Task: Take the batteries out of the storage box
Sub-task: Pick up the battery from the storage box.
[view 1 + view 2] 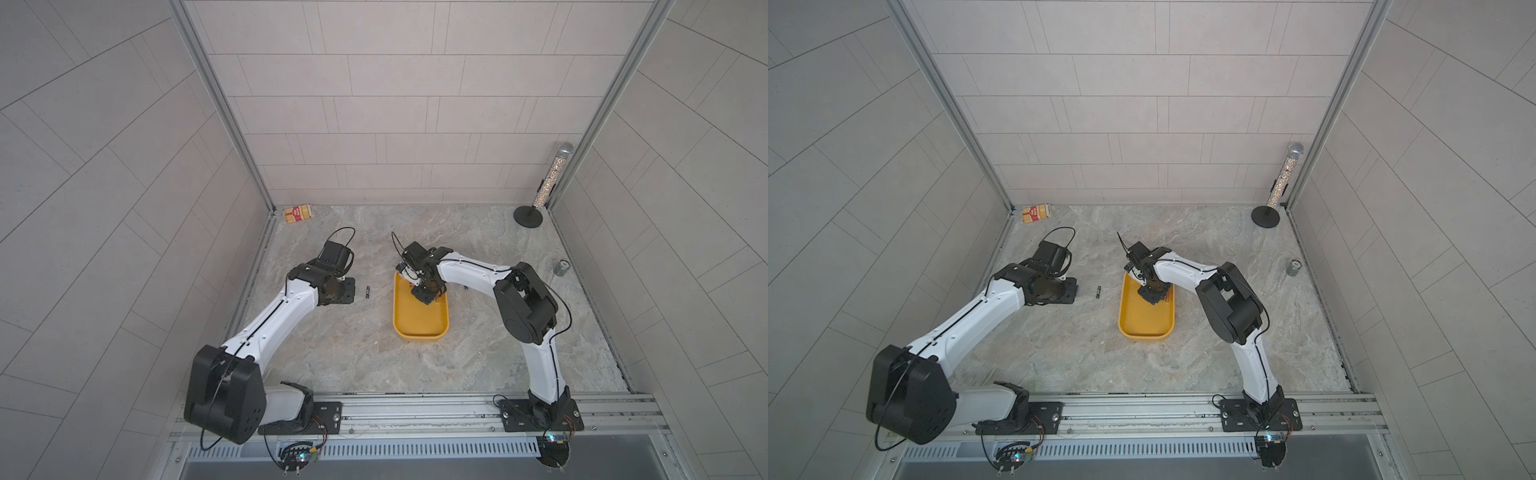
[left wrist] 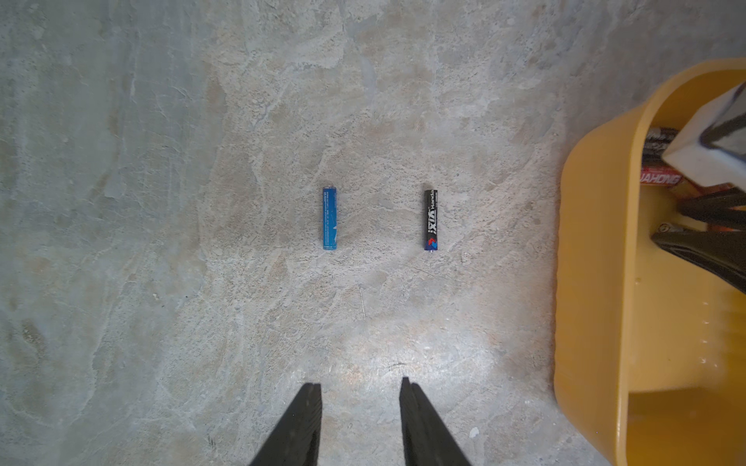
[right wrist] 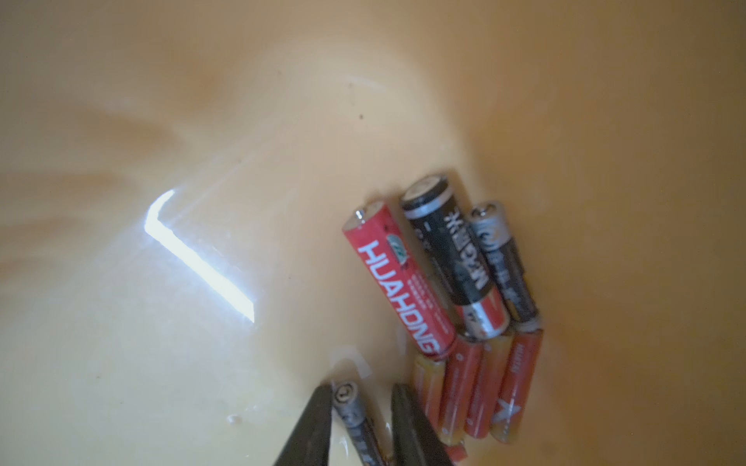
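Two slim cylinders lay flat outside the storage box (image 1: 419, 328) on the mottled, stone-patterned tabletop (image 1: 332, 353): a blue battery (image 2: 330, 218) and a black battery (image 2: 430, 220) with white lettering. They were parallel and side by side, but not touching. In both top views the black one sat left of centre, its long axis running up the frame, between the left gripper (image 2: 360, 383) and the box. That gripper hung over the tabletop short of the pair, its tapered black jaws moderately apart and empty.

The box, a glossy yellow plastic tub with rounded corners, stood near the middle of the frame, its long axis also running up the frame. More batteries crowded its upper end against the wall. A red battery (image 3: 399, 282) printed HUAHONG, a fatter silver-banded battery (image 3: 452, 250) and a thinner grey-and-black battery (image 3: 504, 270) lay parallel. A row of orange-red batteries (image 3: 464, 383) butted against their ends.

The right gripper (image 3: 361, 386) hung inside that end, its jaws narrow and straddling a grey-capped battery (image 3: 350, 407). The battery's long axis ran along the jaws, with the cap at their tips. One jaw touched it, and a sliver of yellow showed beside the other.
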